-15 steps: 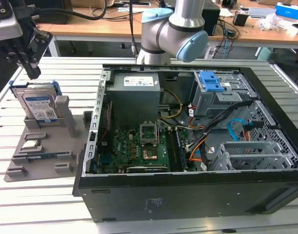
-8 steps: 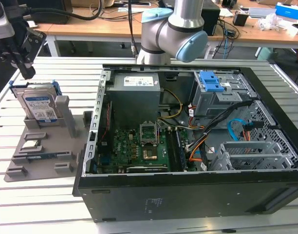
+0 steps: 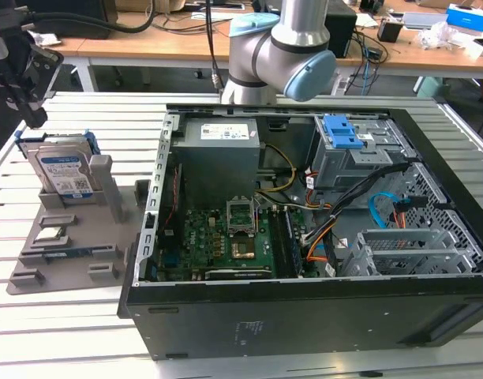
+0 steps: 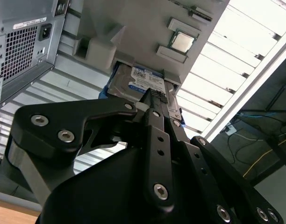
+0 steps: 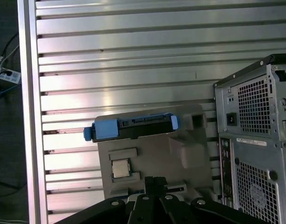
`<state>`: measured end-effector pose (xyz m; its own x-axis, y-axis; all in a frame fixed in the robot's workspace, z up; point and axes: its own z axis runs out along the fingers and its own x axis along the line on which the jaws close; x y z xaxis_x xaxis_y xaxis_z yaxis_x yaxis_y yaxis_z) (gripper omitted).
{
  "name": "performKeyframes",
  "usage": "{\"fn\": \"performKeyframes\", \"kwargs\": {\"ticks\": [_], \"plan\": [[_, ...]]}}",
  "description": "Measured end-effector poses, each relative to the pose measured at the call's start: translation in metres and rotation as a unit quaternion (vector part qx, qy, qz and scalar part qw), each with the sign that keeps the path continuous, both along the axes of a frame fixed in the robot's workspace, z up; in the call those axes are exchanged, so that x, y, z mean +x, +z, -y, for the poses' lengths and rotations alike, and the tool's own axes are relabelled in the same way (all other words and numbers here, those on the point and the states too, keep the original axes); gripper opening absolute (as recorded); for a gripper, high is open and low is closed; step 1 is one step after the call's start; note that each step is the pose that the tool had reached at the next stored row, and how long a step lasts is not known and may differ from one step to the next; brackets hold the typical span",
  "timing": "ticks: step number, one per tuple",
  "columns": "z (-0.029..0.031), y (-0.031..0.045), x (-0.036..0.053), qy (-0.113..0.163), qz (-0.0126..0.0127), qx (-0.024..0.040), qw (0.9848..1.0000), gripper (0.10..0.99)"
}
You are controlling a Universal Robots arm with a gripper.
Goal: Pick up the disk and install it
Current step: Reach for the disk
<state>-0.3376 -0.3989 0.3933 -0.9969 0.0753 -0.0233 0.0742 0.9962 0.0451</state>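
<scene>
A wide slatted metal desk (image 3: 99,118) carries everything here. The landmark is a grey moulded holder (image 3: 76,272) lying flat on it.

Just beside the holder, on the exterior view's right, an open black computer case (image 3: 305,316) lies on its side, showing its circuit board, cables and metal bays. Beyond the holder and the case, the grey and pale blue robot arm (image 3: 281,47) rises from the far side of the desk.

The black gripper (image 4: 152,95) hangs above the holder, clear of everything in it. In both wrist views its jaws appear to be together with nothing between them.

The disk (image 3: 64,174) stands upright on one short edge in a slot at the holder's far end, its white-and-blue label facing the exterior camera. A bright blue bracket frames it, and the first wrist view shows the bracket along its top edge. Nothing is holding it.

It looks like a stiff metal block, fairly heavy for its size, with smooth faces that could slip. A knock or drop could damage it. The safest hold is probably across its two flat faces near the exposed top edge, squarely, since the thin bracket may flex.

A small square silver processor chip (image 3: 50,234) lies flat in a recess of the holder, nearer the exterior camera than the disk.
</scene>
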Motion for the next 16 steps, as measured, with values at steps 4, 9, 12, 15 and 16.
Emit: {"fn": "performKeyframes", "kwargs": {"ticks": [4,9,12,15,16], "plan": [[0.0000,0.0000,-0.0058,0.000,0.0000,0.0000,1.0000,0.106],[0.0000,0.0000,-0.0113,0.000,0.0000,0.0000,1.0000,0.106],[0.0000,0.0000,-0.0144,0.000,0.0000,0.0000,1.0000,0.106],[0.0000,0.0000,-0.0177,0.000,0.0000,0.0000,1.0000,0.106],[0.0000,0.0000,-0.0203,0.000,0.0000,0.0000,1.0000,0.106]]}}
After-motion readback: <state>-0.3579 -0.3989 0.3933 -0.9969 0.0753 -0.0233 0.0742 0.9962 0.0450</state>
